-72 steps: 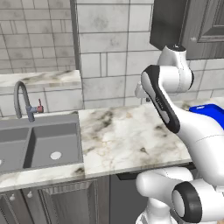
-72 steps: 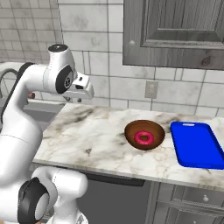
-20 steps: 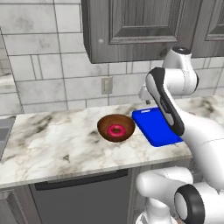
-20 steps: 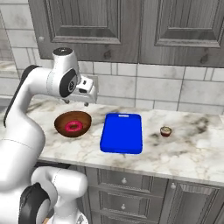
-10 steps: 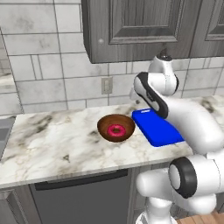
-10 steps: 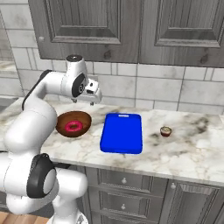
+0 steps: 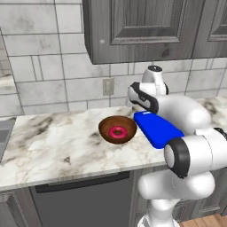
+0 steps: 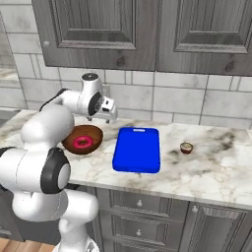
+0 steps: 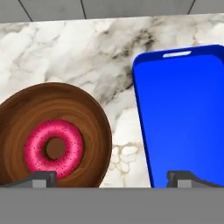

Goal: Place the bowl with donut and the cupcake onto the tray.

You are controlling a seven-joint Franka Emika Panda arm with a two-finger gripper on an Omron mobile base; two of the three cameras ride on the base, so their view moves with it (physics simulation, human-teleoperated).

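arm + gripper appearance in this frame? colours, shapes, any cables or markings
The arm is glossy white with rounded, bulbous link shells and dark grey to black joint discs and bands. The gripper is a small white block; in the hand view its two fingertips are small, dark grey and squared. No cables or markings are visible.

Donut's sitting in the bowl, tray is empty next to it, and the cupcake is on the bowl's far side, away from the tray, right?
Not quite: the cupcake stands beyond the tray, on the side away from the bowl, as the right base view shows. The donut is in the bowl and the tray is empty.
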